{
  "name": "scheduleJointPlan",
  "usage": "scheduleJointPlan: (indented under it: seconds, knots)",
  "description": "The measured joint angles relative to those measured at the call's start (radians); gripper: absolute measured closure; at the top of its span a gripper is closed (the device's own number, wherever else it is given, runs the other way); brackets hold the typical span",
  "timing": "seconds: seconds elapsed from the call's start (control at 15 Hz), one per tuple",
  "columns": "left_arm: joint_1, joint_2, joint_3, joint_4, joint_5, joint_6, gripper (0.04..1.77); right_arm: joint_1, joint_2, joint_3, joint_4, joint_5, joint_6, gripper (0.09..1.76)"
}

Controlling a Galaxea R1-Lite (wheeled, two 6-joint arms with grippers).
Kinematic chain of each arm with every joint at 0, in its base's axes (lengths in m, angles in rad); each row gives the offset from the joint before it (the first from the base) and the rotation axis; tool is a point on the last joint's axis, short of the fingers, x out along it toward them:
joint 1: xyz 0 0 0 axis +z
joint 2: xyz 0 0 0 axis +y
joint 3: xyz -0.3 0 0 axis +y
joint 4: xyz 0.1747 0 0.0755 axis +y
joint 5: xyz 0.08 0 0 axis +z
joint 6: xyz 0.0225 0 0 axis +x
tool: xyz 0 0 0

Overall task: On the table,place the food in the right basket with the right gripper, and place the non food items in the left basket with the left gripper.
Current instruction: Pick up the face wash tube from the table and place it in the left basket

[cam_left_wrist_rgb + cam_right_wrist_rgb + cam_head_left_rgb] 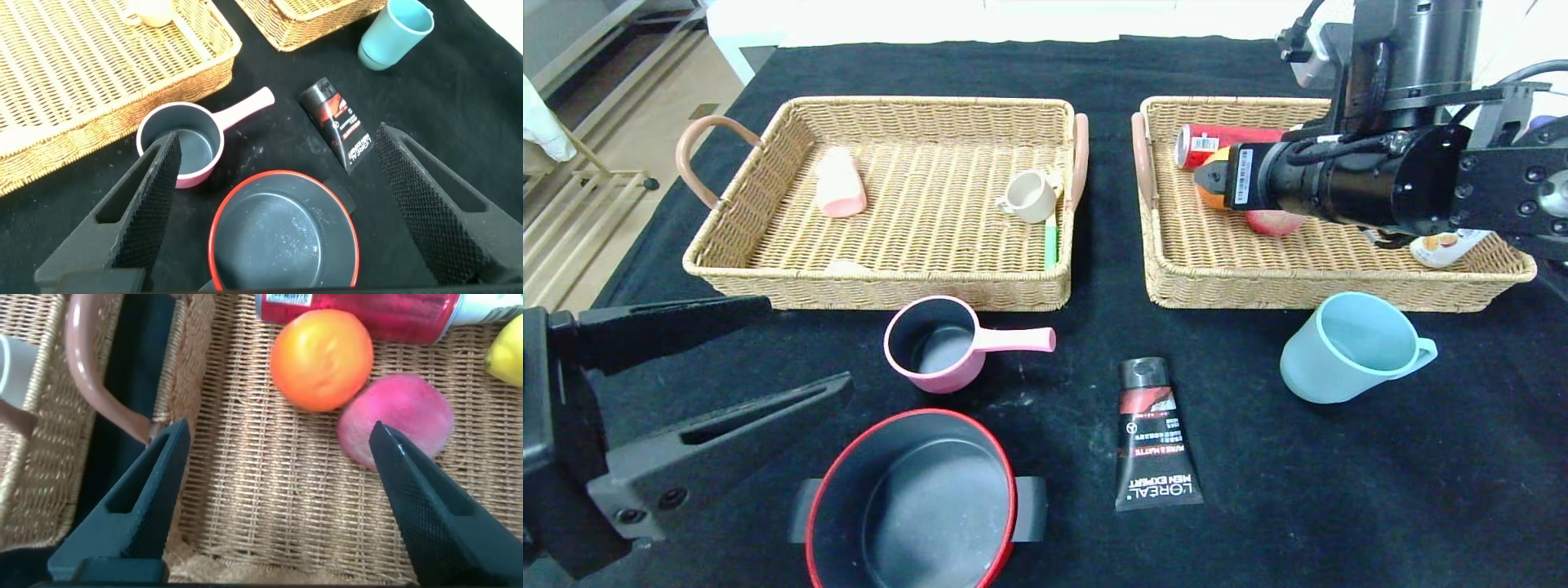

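Over the right basket (1176, 282) our right gripper (278, 498) gapes empty beside orange (321, 359) and peach (395, 420); non-food awaits our wide-open, empty left gripper (274, 204).

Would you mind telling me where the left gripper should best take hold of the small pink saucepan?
Probably the pink saucepan by its straight handle, coming from above. The handle sticks out sideways toward the black tube, slim enough for the open left gripper; the round bowl looks wider.
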Motion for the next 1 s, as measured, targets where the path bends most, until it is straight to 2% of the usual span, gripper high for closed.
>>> scheduleJointPlan:
  seconds: [0.2,0.33,0.47,0.8,1.0]
  knots:
    - [0.0,0.001,0.001,0.0,0.0,0.0,0.09,0.007,-0.035,0.024,0.026,-0.001,-0.02,0.22]
    - [0.0,0.001,0.001,0.001,0.0,0.0,0.09,0.017,-0.076,0.047,0.124,-0.003,-0.021,0.2]
    - [0.0,0.003,0.002,0.001,0.0,0.0,0.09,0.033,-0.121,0.066,0.151,-0.003,-0.02,0.18]
    - [0.0,0.008,0.003,0.001,0.001,0.0,0.09,0.105,-0.243,0.104,0.31,-0.012,-0.018,0.16]
    - [0.0,0.008,0.006,0.004,0.002,0.009,0.09,0.156,-0.325,0.17,0.367,-0.013,-0.018,0.16]
